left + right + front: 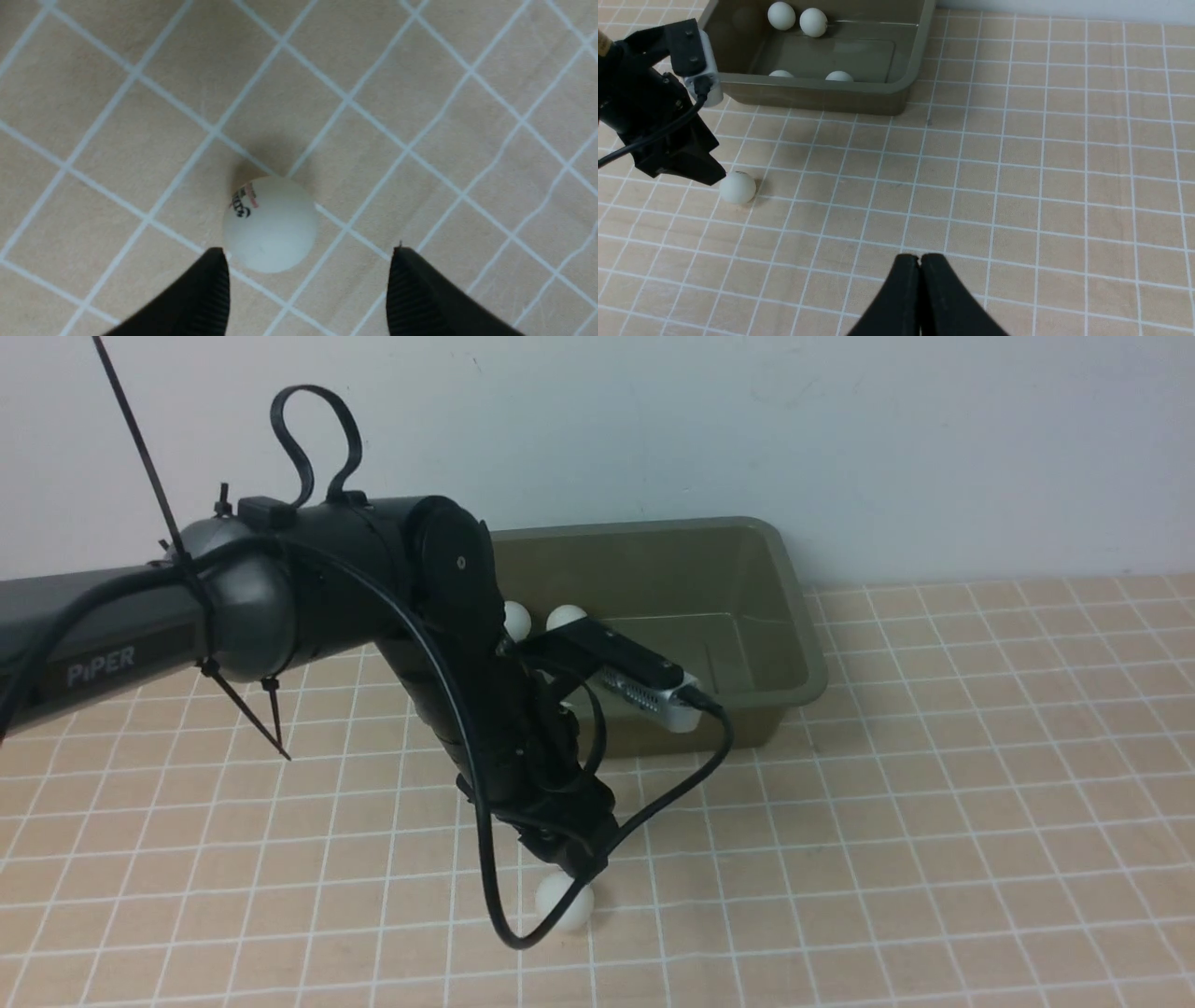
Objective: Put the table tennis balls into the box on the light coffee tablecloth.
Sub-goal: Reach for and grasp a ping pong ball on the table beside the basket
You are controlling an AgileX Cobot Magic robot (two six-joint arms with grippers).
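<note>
White table tennis ball (270, 224) lies on the light coffee tablecloth (420, 70) toward its near edge, just past the spread, empty left fingers (205, 298) and nearer one, so I'd centre, lower, then close gently.

Plain pale bluish-white wall (840, 429) at the back, across the whole front view
</note>
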